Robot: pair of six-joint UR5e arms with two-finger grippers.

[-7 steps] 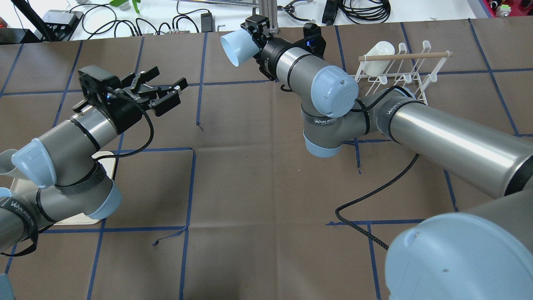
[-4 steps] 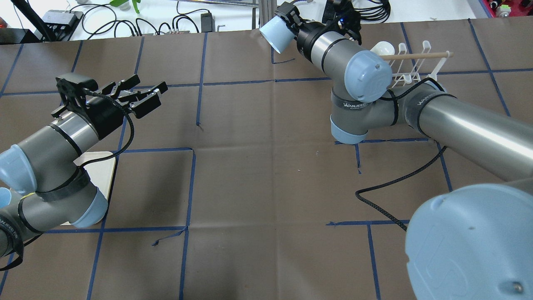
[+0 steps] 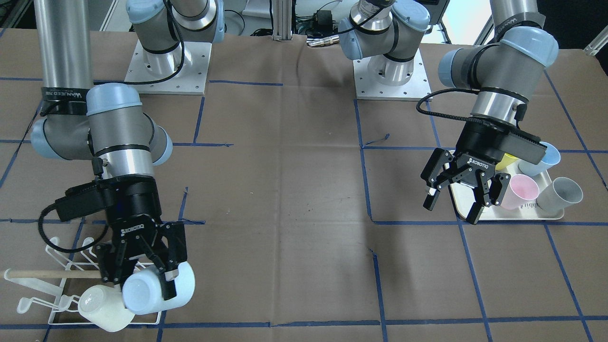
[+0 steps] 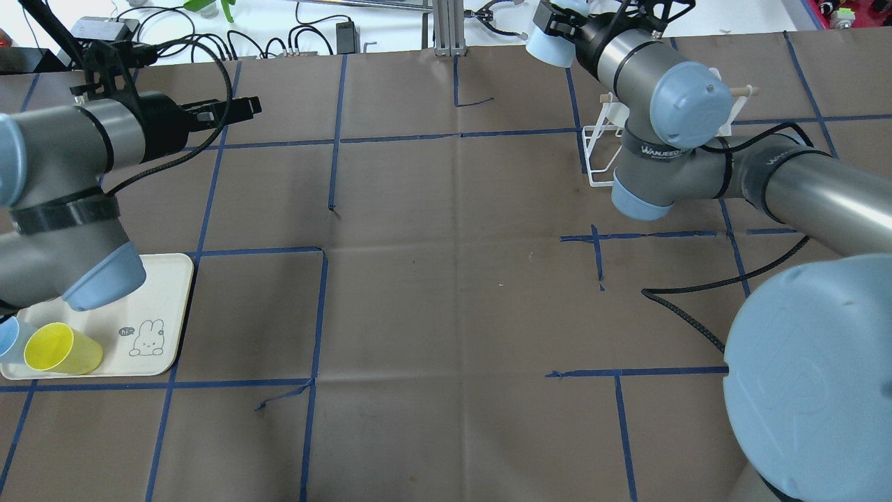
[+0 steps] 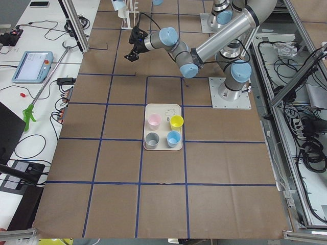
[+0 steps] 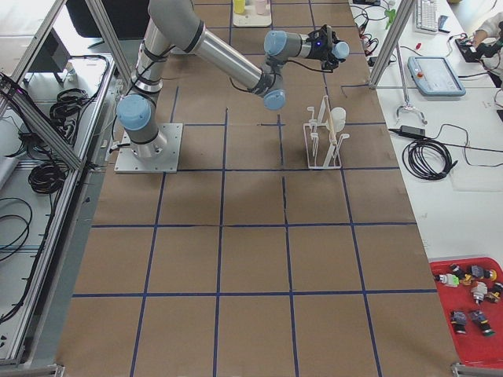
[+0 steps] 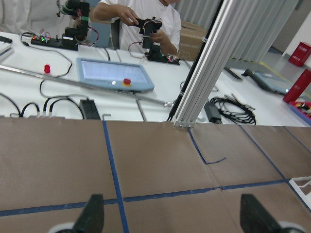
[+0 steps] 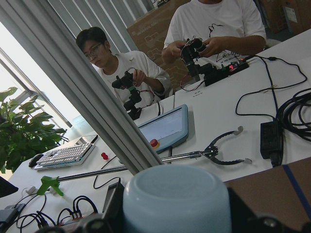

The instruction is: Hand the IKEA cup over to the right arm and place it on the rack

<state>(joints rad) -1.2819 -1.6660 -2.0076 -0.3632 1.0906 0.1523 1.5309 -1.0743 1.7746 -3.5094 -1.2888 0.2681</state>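
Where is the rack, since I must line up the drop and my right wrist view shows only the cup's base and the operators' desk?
Observer: The rack stands on the table near the right gripper. In the front-facing view your pale blue cup shows over the rack's end toward the table's middle.
Operator: Is anything on the rack?
Observer: Yes, a white cup sits on it, right beside yours in that view.
Operator: Is the left arm in my way?
Observer: No. The left gripper hangs far off at the edge of the cream tray, jaws open and holding nothing.
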